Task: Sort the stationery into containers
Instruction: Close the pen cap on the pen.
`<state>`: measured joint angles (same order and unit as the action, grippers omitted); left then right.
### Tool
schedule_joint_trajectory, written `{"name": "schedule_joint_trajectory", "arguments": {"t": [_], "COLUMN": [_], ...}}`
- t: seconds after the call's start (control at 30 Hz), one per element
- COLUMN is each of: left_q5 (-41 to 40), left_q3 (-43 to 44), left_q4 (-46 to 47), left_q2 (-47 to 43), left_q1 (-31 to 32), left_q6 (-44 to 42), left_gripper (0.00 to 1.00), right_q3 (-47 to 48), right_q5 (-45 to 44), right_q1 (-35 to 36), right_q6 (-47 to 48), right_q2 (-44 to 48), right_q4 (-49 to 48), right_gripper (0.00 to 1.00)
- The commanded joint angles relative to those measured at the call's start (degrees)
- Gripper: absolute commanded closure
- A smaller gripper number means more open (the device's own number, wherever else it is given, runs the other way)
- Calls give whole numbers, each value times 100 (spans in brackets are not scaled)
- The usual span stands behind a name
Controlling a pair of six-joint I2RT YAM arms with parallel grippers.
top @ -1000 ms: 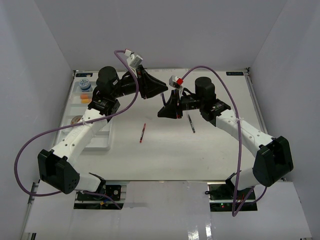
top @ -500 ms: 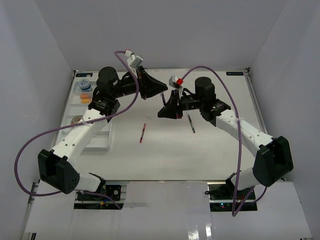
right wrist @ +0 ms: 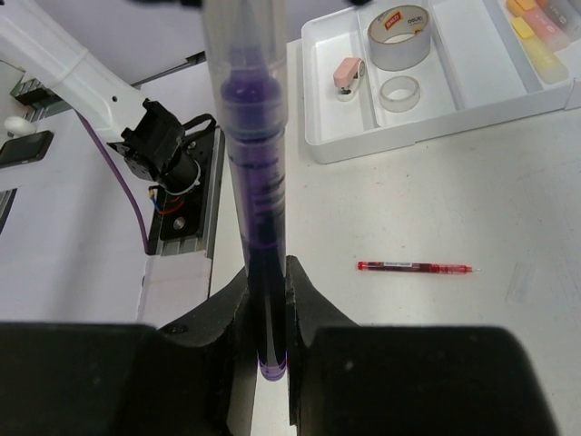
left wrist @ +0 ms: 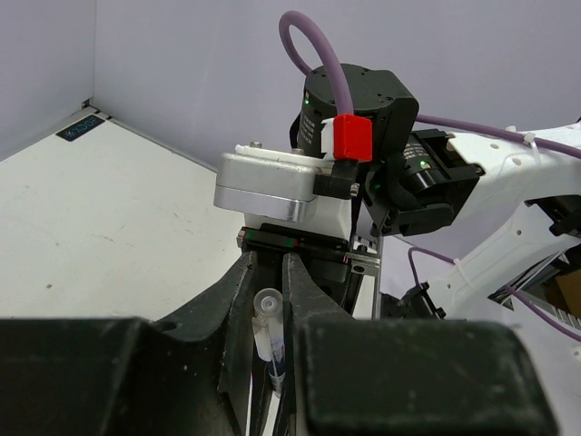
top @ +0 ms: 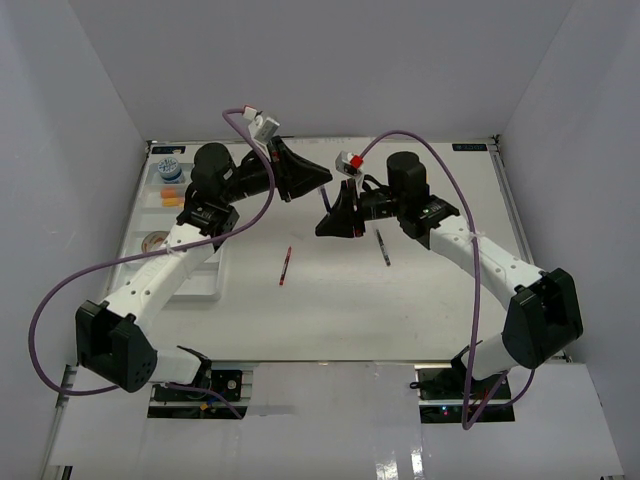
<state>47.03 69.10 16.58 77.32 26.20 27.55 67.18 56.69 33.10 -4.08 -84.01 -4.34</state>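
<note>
A purple pen point(right wrist: 257, 163) stands between both grippers above the middle of the table. My right gripper point(right wrist: 268, 272) is shut on its lower barrel. My left gripper point(left wrist: 270, 277) is shut on its clear end point(left wrist: 269, 318), just in front of the right wrist point(left wrist: 354, 109). In the top view the left gripper point(top: 322, 180) and right gripper point(top: 327, 222) meet nose to nose. A red pen point(top: 286, 266) and a dark pen point(top: 383, 247) lie on the table. The white tray point(right wrist: 313, 100) holds a tan tape roll point(right wrist: 398, 36), a clear roll point(right wrist: 399, 91) and erasers point(right wrist: 536, 27).
The tray point(top: 200, 285) runs along the table's left side, under the left arm, with a blue-white tub point(top: 170, 168) at its far end and orange erasers point(top: 170, 197) in front of it. Purple cables loop over both arms. White walls enclose the table.
The left gripper's jaws have closed onto the clear end of the pen. Both wrists have barely shifted; the pens on the table have not moved.
</note>
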Motion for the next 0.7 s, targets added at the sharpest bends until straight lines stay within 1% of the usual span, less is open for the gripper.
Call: {"name": "schedule_joint_trajectory", "arguments": {"t": [0.0, 0.2, 0.37, 0.67], "left_q5": [474, 737, 878, 922], "left_q3": [-300, -406, -450, -494], "left_q4": [-384, -260, -295, -383], "left_q2": [-85, -50, 37, 169], "left_q1": [70, 70, 70, 175], "left_q6": [171, 417, 462, 462], "left_gripper": [100, 100, 100, 100], "right_q3": [656, 937, 1324, 1439], "right_q5": [27, 141, 237, 378], "right_q1": [-102, -225, -313, -331], "right_q6": [-120, -277, -278, -348], "right_q2": [148, 122, 42, -2], "right_q4": [-1060, -1587, -1623, -1790], "right_gripper": [92, 92, 92, 92]}}
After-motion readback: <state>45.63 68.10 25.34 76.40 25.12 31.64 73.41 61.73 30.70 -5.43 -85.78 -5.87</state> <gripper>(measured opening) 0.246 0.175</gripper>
